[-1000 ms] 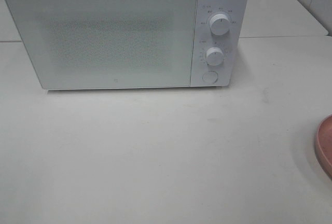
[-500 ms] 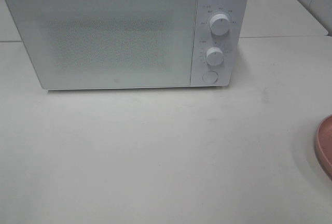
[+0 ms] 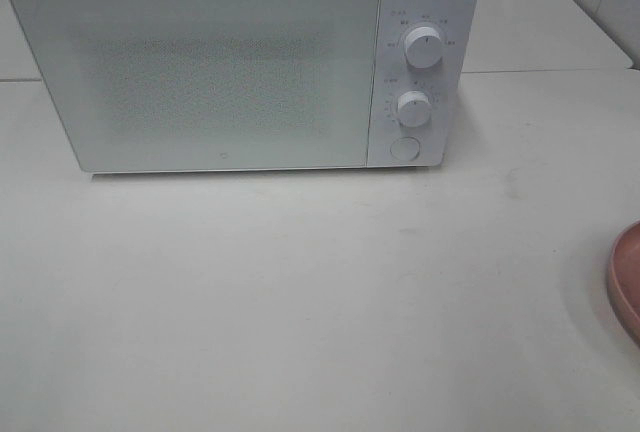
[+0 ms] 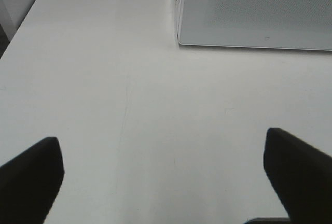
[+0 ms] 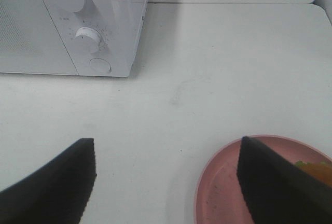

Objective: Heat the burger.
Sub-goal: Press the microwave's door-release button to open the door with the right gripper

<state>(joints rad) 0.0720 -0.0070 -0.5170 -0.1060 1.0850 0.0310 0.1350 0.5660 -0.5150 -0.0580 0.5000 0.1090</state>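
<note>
The burger [image 5: 313, 169] shows only as a sliver of orange and green on the pink plate [image 5: 223, 182], the rest hidden behind one finger of the right gripper [image 5: 166, 149]. That gripper hovers low over the tabletop [image 5: 218, 68] with its fingers spread wide and nothing between them. The plate lies partly under the finger that hides the burger, and in the high view only the plate's rim [image 3: 628, 277] shows, at the far right edge of the tabletop. The burger therefore lies on the right arm's side, off the gripper's centre line rather than between the fingers. The left gripper [image 4: 161, 141] is fully spread and empty over bare tabletop on the other side, with neither plate nor burger in its view. The right arm is judged the nearer, and the natural one for the pickup.

Being round, the burger offers no preferred grasp axis. The coming move appears to turn on shifting the right gripper sideways until the bun sits between the fingers.

Farthest back stands the white microwave oven [image 3: 220, 72] with its door [image 3: 200, 72] closed, so the task is judged to be at its start. The control panel carries an upper knob [image 3: 425, 47], a lower knob [image 3: 413, 109] and a round button [image 3: 404, 148]. It faces the right gripper across open tabletop.
</note>
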